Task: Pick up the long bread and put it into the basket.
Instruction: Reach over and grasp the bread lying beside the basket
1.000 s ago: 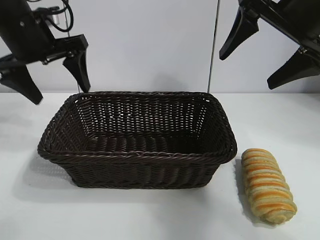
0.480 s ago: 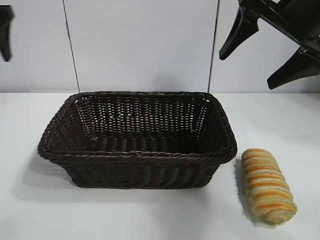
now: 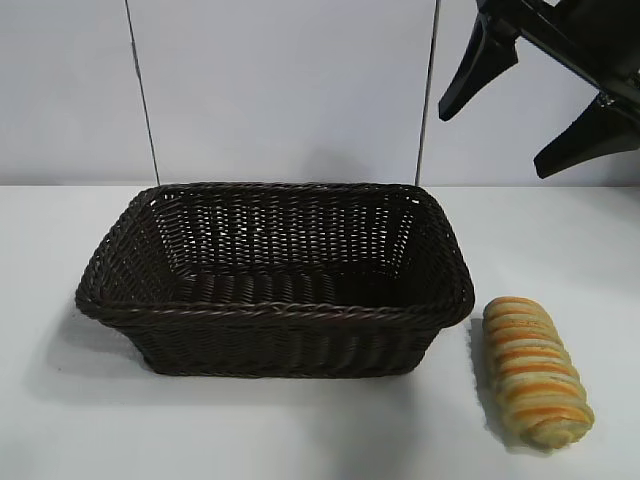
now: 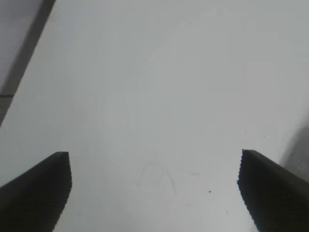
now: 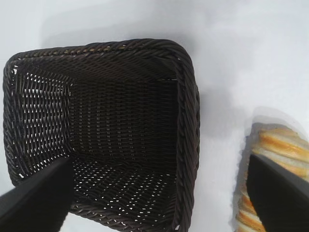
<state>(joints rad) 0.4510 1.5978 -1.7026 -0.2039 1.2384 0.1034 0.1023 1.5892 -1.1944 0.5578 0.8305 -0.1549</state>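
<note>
My right gripper (image 3: 540,105) hangs wide open and empty above the long bread (image 3: 535,370), which lies on the table just beside the basket (image 3: 270,310); a descent off-centre risks a finger striking the braided rim or rolling the loaf away.

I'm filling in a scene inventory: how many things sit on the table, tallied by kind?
Basket: 1, dark brown wicker, nothing in it
Long bread: 1, on the table beside the basket
Total: 2
</note>
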